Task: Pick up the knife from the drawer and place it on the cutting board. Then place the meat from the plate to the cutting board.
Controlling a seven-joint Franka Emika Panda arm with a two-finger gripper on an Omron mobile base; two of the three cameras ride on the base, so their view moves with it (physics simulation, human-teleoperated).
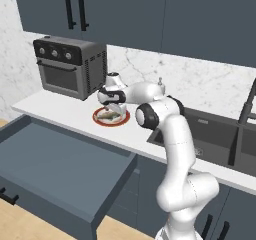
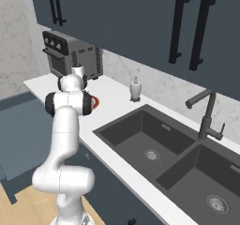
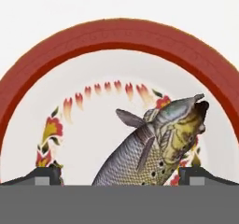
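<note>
Poised low over the round red-rimmed plate (image 1: 111, 117), the end effector (image 3: 119, 174) has its two dark fingertips (image 3: 44, 175) spread wide apart, one on each side of the meat (image 3: 154, 146), a grey scaly fish lying on the plate's pale flowered centre. That plate sits on the white counter (image 1: 60, 109), just right of the black toaster oven (image 1: 70, 66). Nearer and lower left, the wide blue-grey drawer (image 1: 55, 169) stands pulled open.

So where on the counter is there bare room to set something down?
Bare counter lies between the plate and the open drawer, and between the plate and the sink. Crowded: the gripper over the plate beside the toaster oven.
</note>
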